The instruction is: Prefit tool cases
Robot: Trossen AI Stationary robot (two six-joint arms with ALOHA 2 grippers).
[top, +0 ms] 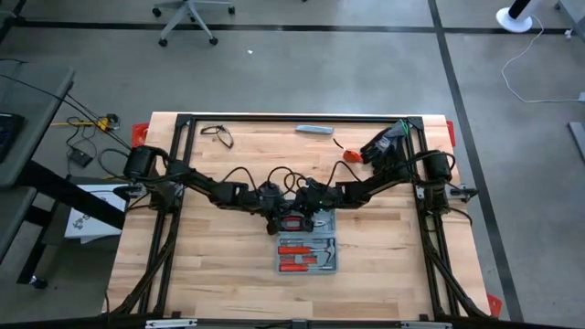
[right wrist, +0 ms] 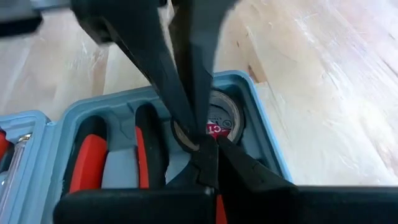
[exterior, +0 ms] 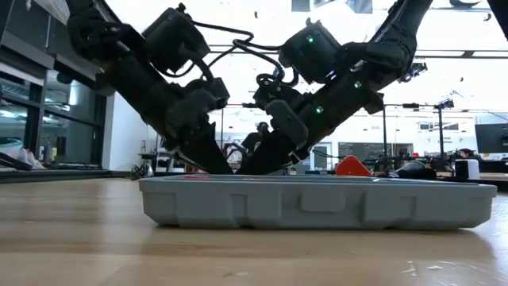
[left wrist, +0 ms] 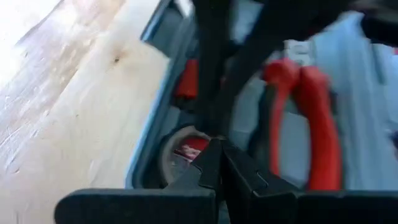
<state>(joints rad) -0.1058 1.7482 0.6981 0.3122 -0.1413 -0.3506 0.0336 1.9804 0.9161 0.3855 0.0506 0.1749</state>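
I see a pale, smooth wooden worktop [top: 219, 265] with visible grain, faintly sheened. The blue-grey moulded plastic tool case [exterior: 317, 202] looks matt. Its red tool handles [left wrist: 311, 124] look glossy, and each dark plastic hand looks matt.

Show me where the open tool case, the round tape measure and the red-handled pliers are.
tool case [top: 307, 256]: high view, on its lower tray.
tape measure [right wrist: 222, 118]: right wrist view, on its round face.
red-handled pliers [left wrist: 320, 124]: left wrist view, on one red handle.

Both tools [top: 274, 217] [top: 307, 217] closed, tip to tip.
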